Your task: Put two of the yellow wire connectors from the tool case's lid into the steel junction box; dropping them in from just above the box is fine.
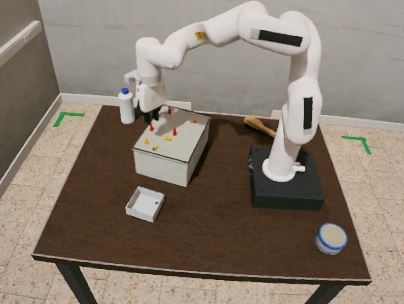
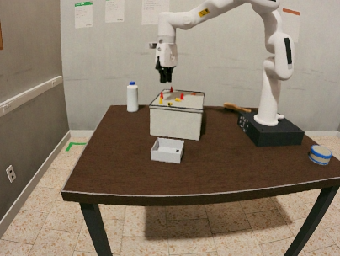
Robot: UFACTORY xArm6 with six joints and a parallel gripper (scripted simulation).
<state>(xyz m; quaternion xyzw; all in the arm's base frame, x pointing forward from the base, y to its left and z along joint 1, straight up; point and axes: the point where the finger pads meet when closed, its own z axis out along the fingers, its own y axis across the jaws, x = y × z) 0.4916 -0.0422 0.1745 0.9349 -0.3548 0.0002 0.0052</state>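
The claw [image 2: 165, 78] hangs above the rear left part of the tool case [image 2: 177, 120], fingers partly open and gripping nothing. Yellow connectors [image 1: 156, 147] and red connectors [image 1: 175, 131] lie on the case lid. The junction box [image 1: 145, 204] sits on the counter [image 1: 225, 235] just in front of the case.
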